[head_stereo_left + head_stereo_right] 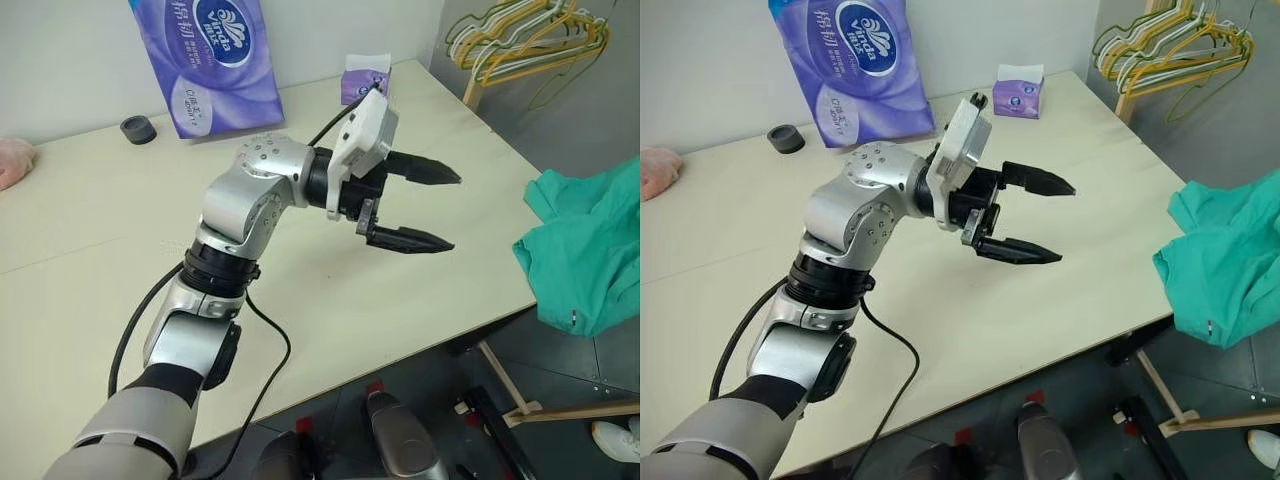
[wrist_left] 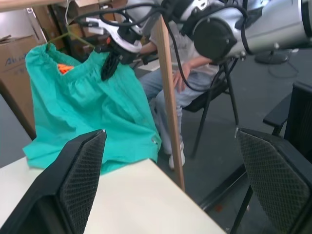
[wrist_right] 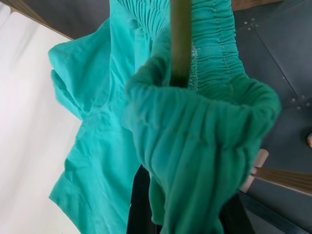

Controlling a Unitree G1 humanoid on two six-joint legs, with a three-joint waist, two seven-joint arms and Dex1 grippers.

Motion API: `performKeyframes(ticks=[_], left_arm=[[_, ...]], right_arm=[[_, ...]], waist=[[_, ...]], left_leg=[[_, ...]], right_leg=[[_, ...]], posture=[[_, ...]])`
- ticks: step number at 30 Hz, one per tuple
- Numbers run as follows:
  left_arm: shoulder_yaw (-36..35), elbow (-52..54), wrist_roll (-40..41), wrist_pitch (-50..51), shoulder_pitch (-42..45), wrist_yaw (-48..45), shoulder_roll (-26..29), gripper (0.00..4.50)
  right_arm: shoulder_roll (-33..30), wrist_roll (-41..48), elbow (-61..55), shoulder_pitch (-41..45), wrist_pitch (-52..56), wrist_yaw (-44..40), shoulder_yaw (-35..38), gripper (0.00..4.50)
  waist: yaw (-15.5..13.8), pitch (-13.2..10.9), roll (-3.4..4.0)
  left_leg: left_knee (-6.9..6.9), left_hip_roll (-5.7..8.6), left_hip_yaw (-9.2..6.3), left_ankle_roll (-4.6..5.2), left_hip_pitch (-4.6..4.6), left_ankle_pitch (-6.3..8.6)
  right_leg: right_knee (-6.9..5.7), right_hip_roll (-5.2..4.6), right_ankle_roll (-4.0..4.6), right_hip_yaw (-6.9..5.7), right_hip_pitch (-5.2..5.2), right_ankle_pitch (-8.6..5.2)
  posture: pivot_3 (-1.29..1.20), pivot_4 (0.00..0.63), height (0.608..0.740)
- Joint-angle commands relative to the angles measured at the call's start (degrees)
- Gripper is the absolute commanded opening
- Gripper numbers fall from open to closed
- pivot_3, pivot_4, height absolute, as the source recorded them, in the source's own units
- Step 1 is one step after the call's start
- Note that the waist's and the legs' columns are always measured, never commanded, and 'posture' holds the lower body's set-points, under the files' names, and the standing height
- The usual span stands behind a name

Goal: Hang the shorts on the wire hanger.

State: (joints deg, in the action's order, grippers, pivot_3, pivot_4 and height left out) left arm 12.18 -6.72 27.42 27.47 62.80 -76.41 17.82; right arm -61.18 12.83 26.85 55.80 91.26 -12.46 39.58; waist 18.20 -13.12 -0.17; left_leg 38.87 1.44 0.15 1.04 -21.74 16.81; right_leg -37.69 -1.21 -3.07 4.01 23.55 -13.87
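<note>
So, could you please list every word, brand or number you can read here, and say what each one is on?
"Vinda": white on the blue oval of the purple tissue pack against the wall.
White characters left of that oval: too blurred to read.
White patch of small print lower on the pack: too small to read.
Small purple tissue box: its print is too small to read.

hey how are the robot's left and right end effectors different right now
The left end effector has its two black fingers spread wide and holds nothing, hovering over the table. The right end effector is shut on the waistband of the shorts, holding them up off the table's edge beside the wire hanger. Both are black two-fingered grippers on silver arms.
</note>
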Motion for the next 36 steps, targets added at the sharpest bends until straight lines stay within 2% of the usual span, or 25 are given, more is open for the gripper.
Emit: performKeyframes(ticks=[1,3,8,14,19,21,25,27,30,33,36], left_arm=[[-1.0,-0.7,0.8,-0.8,2.3,-0.9,-0.5,4.5],[-0.8,-1.5,0.6,-1.1,2.8,-1.4,-0.9,4.5],[-0.3,-3.0,-0.3,-2.2,3.3,-2.2,-1.3,4.5],[-0.2,-3.8,-1.2,-3.0,3.3,-3.0,-1.2,4.5],[-0.4,-4.5,-2.0,-3.7,3.3,-3.7,-0.9,4.5],[-0.3,-4.7,-2.4,-4.1,3.1,-3.8,-0.8,4.5],[-0.3,-5.0,-3.1,-4.8,2.7,-3.9,-0.3,4.5],[-0.5,-4.9,-3.5,-5.2,2.4,-3.4,-0.1,4.5],[-1.2,-5.2,-5.1,-6.5,1.2,-1.4,0.9,4.5],[-2.4,-6.1,-8.9,-9.9,-1.1,4.4,2.2,4.5],[-4.0,-5.6,-13.4,-11.7,-5.6,13.6,3.7,4.5]], right_arm=[[-0.3,0.5,-2.6,1.3,-1.1,0.0,2.8,0.25],[0.4,0.7,-4.2,1.4,-0.9,0.1,4.0,0.76],[1.7,0.7,-7.3,1.9,-1.8,0.5,5.8,2.44],[2.7,0.6,-13.4,1.0,-10.3,1.0,4.8,4.45],[3.8,0.6,-17.5,-1.2,-20.1,0.6,2.5,4.45],[3.0,0.1,-19.4,-5.1,-27.7,-2.3,-0.4,4.45],[3.3,-1.5,-22.3,-9.9,-38.9,-2.2,-2.2,4.45],[3.0,-3.1,-25.1,-14.0,-49.5,-4.0,-4.5,4.45],[6.5,-0.9,-32.1,-19.3,-56.7,-8.4,-7.8,4.45],[13.1,5.5,-41.8,-24.9,-56.4,-13.1,-11.5,4.45],[20.3,8.9,-48.2,-29.8,-54.8,-13.6,-16.6,4.45]], waist=[[0.2,0.0,0.01],[0.3,0.0,0.02],[1.0,0.0,0.03],[1.2,0.1,0.11],[1.6,0.1,0.12],[1.7,0.1,0.11],[1.9,0.1,0.14],[2.1,0.1,0.15],[2.4,0.1,0.14],[3.0,0.3,-0.04],[2.9,0.4,-0.01]], left_leg=[[0.0,0.0,0.01,0.0,0.0,0.0],[-0.01,0.0,0.01,0.0,0.0,0.0],[-0.03,0.0,0.02,-0.01,-0.01,0.01],[-0.05,0.0,0.04,-0.02,-0.01,0.01],[-0.06,0.0,0.05,-0.03,-0.04,0.01],[-0.06,0.0,0.03,-0.03,-0.05,0.01],[-0.03,0.03,0.06,-0.03,-0.06,0.01],[-0.04,0.04,0.05,-0.04,-0.06,0.01],[-0.04,0.03,0.02,-0.04,-0.06,0.01],[-0.06,-0.05,-0.03,-0.05,-0.03,0.01],[-0.05,-0.08,-0.11,-0.05,-0.02,0.02]], right_leg=[[0.01,0.0,-0.01,0.01,0.0,0.0],[0.01,0.0,-0.03,0.02,0.01,0.0],[0.0,0.0,-0.06,0.03,0.02,0.0],[-0.01,-0.01,-0.09,0.06,0.06,-0.01],[-0.03,-0.01,-0.11,0.06,0.13,0.0],[-0.04,-0.01,-0.12,0.05,0.13,0.01],[-0.05,-0.05,-0.16,0.07,0.14,0.02],[-0.06,-0.06,-0.15,0.06,0.15,0.03],[-0.1,-0.06,-0.17,0.05,0.15,0.03],[-0.14,-0.02,-0.16,0.04,0.15,0.04],[-0.24,-0.03,-0.04,0.0,0.15,0.11]], posture=[[-0.41,0.232,0.74],[-0.41,0.228,0.74],[-0.41,0.217,0.74],[-0.41,0.199,0.74],[-0.4,0.189,0.74],[-0.4,0.183,0.74],[-0.39,0.179,0.74],[-0.39,0.177,0.74],[-0.38,0.173,0.74],[-0.36,0.164,0.74],[-0.34,0.154,0.74]])
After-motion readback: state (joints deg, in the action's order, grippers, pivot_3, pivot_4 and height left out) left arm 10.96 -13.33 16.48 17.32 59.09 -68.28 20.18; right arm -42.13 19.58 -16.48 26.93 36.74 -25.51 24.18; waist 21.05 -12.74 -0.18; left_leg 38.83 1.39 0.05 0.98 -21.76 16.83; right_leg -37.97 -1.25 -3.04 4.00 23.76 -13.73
